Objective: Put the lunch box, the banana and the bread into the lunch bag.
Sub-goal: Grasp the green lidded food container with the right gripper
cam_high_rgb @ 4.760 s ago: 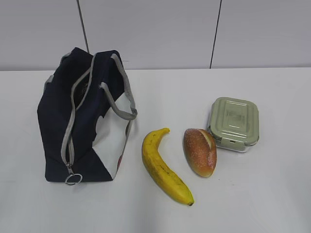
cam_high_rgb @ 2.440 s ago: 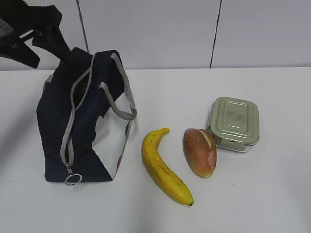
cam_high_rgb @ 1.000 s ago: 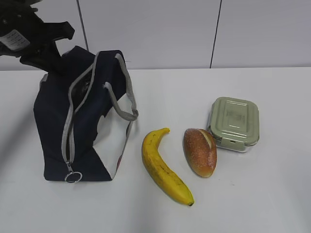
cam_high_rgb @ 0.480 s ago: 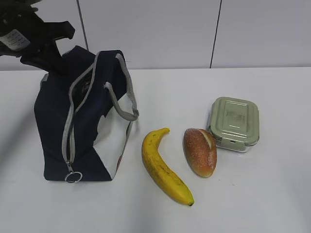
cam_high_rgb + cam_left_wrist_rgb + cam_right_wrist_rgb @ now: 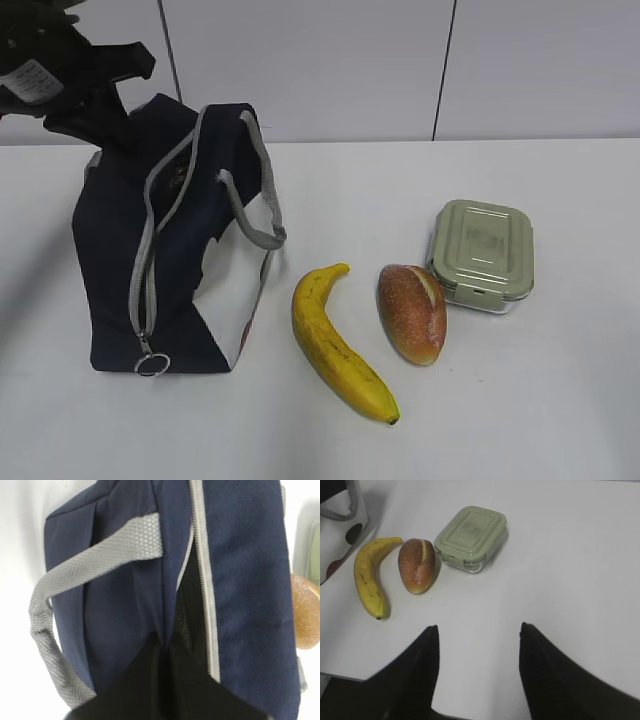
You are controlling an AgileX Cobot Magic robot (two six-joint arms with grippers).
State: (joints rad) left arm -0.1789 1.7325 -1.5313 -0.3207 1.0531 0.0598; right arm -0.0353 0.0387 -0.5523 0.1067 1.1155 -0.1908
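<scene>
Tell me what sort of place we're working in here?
Probably a lab or test bench, not a kitchen: a bare white table against a plain panelled wall, with only the lunch bag, banana, bread and lunch box laid out.

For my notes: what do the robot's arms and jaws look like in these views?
The left arm, at the exterior view's top left, is black and angular, with a small white label bearing dark print. The left wrist view shows only a dark black mass at the bottom edge. The right gripper has two broad matte-black jaws with rounded tips, tapering upward. No cables or other markings are visible.
</scene>
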